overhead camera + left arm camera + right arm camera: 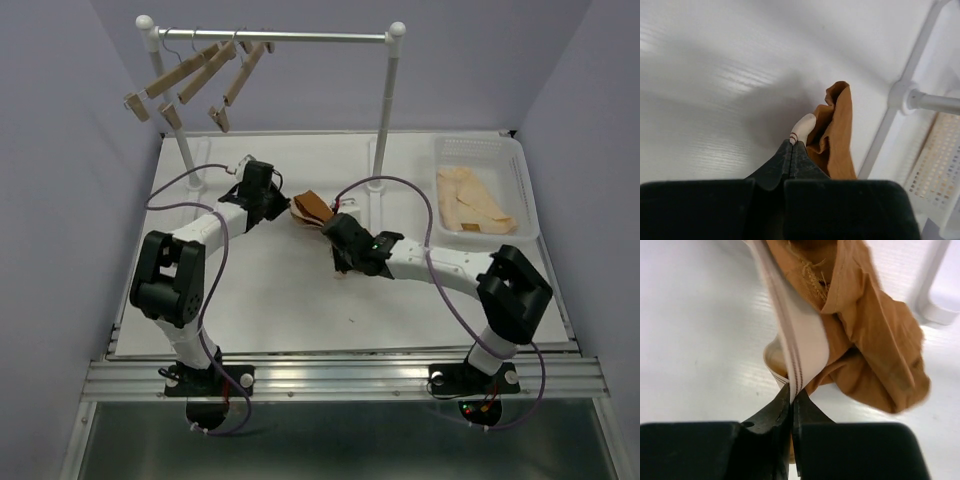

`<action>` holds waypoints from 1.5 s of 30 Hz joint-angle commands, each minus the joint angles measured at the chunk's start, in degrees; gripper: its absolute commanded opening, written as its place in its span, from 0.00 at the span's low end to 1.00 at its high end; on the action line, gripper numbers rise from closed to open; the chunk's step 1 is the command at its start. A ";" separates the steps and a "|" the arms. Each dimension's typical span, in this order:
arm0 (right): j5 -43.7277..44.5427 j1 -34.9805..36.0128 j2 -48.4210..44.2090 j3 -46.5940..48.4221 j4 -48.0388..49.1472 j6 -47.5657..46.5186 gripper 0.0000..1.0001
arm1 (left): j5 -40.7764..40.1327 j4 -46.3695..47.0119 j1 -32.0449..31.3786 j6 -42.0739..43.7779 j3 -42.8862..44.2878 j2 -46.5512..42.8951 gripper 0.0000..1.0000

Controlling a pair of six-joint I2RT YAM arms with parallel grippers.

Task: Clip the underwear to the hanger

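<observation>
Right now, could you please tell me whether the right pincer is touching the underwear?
Touching. The right wrist view shows the right pincer shut on the underwear, with its pale striped edge pinched between the tips.

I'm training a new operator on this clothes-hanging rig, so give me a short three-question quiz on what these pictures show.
1. True or false: the left gripper and the right gripper are both shut on the pale waistband of the underwear.
2. Where are the wooden hangers? A: hanging on the rail; B: in the left gripper; C: in the right gripper.
3. Fill in: the white basket holds a pale ____ garment.
Key: 1 true; 2 A; 3 cream.
</observation>
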 commanded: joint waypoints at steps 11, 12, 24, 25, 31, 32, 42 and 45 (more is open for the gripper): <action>-8.35 -0.21 -18.86 9.60 -24.27 -22.22 0.01 | -8.48 0.45 -0.25 8.05 4.58 -17.63 0.00; -8.35 -0.22 -19.12 10.30 -24.80 -22.92 0.01 | -8.75 -0.16 -0.25 8.31 5.55 -16.84 0.00; 10.09 -10.84 -19.48 20.23 -28.84 -25.74 0.02 | 1.24 -1.31 -0.42 10.77 29.79 -1.83 0.00; 10.98 -11.55 -19.22 21.20 -29.02 -26.61 0.02 | 3.88 -1.40 -0.77 10.86 33.47 -0.59 0.00; 13.55 -11.55 -17.28 29.47 -33.76 -28.11 0.02 | 10.23 -0.17 -3.85 11.74 41.32 5.22 0.00; 12.66 -11.55 -17.02 28.78 -34.11 -28.29 0.02 | 10.41 -0.08 -3.94 11.74 41.42 5.40 0.00; -16.12 -3.57 -8.06 10.59 -27.89 -25.39 0.17 | 13.22 2.90 3.71 8.84 17.89 3.75 0.10; -25.73 0.04 -5.16 11.71 -25.95 -26.53 0.45 | 9.54 2.73 4.06 10.24 11.11 -0.12 0.97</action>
